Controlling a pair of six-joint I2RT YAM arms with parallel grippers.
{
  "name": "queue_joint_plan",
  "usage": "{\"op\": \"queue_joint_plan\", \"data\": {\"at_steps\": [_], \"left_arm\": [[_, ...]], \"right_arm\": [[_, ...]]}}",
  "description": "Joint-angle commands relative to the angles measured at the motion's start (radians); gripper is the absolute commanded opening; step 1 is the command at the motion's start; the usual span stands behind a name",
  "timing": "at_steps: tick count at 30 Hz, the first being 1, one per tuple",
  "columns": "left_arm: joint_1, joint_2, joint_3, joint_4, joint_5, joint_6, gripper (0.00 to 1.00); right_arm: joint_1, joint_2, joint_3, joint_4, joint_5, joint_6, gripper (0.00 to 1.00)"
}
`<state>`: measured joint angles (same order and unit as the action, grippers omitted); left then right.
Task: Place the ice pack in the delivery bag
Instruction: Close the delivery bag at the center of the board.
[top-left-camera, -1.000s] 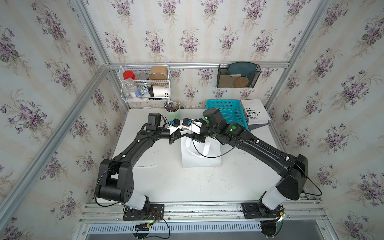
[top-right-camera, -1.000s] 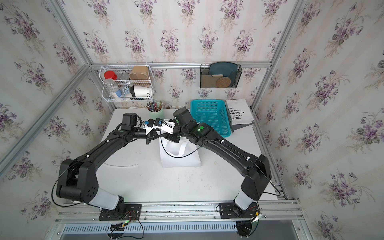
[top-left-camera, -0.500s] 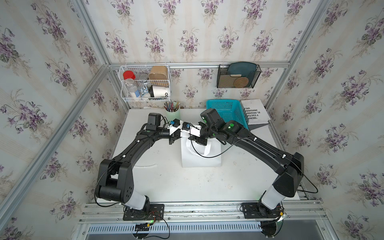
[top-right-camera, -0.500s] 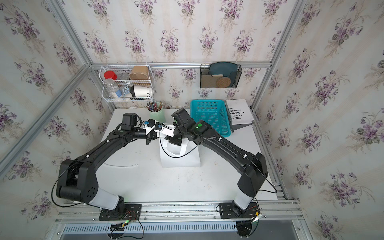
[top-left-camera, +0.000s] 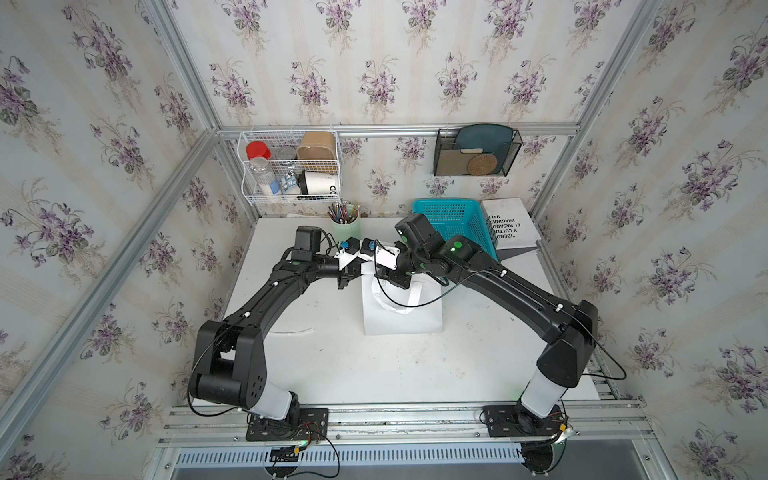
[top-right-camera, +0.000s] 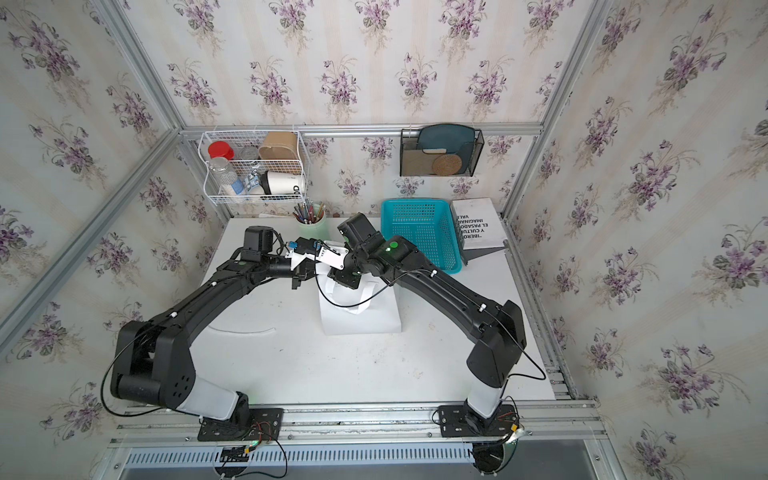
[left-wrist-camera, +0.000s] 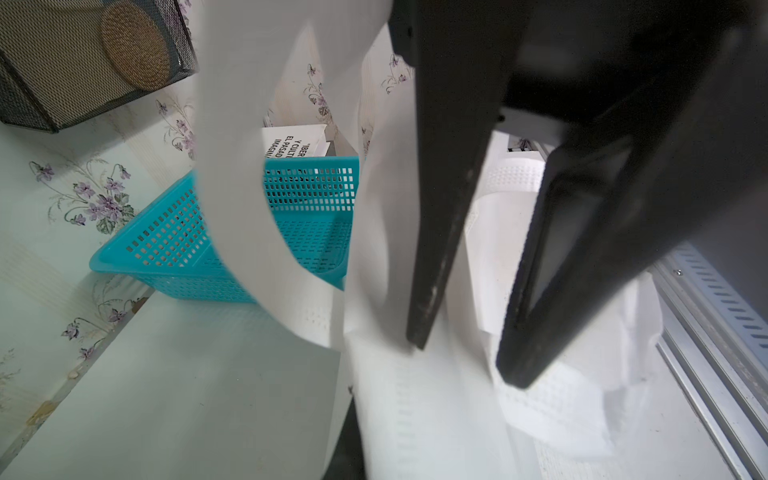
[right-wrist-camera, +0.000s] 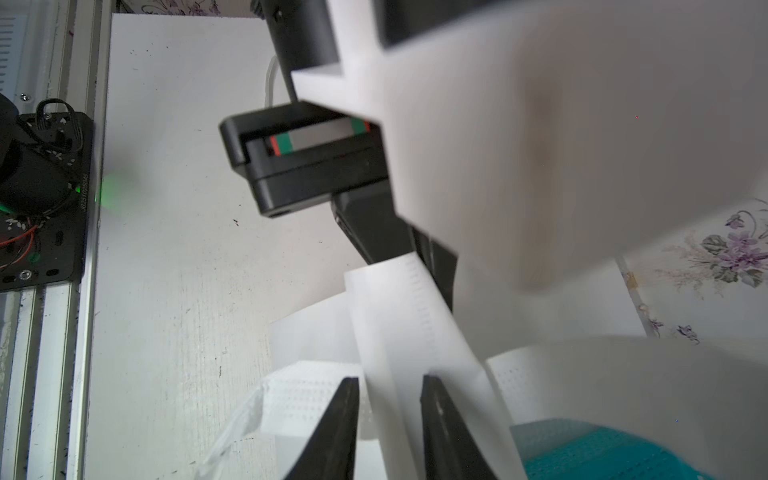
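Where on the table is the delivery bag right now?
In both top views the delivery bag sits near the middle of the table, with the turquoise basket behind it toward the robot's right and the pencil cup behind-left.

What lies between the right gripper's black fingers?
The folded white rim wall of the boxy white delivery bag, shown in the right wrist view.

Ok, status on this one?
Left pincer shut on bag. Right pincer open, bag's rim wall between its jaws. Ice pack not in sight. Bag mouth hidden under both pincers.
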<state>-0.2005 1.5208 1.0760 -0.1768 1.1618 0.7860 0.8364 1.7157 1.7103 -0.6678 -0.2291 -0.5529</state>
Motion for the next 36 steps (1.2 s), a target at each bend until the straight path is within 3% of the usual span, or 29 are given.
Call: {"op": "queue_joint_plan", "data": {"at_steps": [1,5,13,15,26,29,32,36], "left_arm": [[-0.002,-0.014,-0.01,0.04,0.023,0.01,0.0],[-0.006,-0.009,-0.013,0.052,0.025,-0.001,0.0],[-0.008,-0.011,-0.016,0.075,0.032,-0.022,0.0],[-0.008,-0.01,-0.015,0.078,0.039,-0.025,0.0],[-0.007,-0.01,-0.004,0.059,0.042,-0.02,0.0],[-0.004,0.001,0.0,0.066,0.042,-0.028,0.0],[-0.004,0.007,0.01,0.059,0.046,-0.031,0.0],[0.002,0.013,0.018,0.059,0.055,-0.048,0.0]], "right_arm": [[-0.012,-0.018,-0.005,0.089,0.012,0.041,0.47],[-0.022,0.037,0.065,0.01,-0.002,0.009,0.54],[0.022,0.008,-0.063,0.078,0.115,-0.159,0.58],[0.039,0.02,-0.081,0.108,0.21,-0.173,0.55],[0.056,0.002,-0.167,0.154,0.275,-0.259,0.23],[0.063,-0.032,-0.225,0.177,0.279,-0.283,0.23],[0.074,-0.024,-0.241,0.147,0.313,-0.3,0.33],[0.087,-0.055,-0.318,0.274,0.42,-0.312,0.24]]}}
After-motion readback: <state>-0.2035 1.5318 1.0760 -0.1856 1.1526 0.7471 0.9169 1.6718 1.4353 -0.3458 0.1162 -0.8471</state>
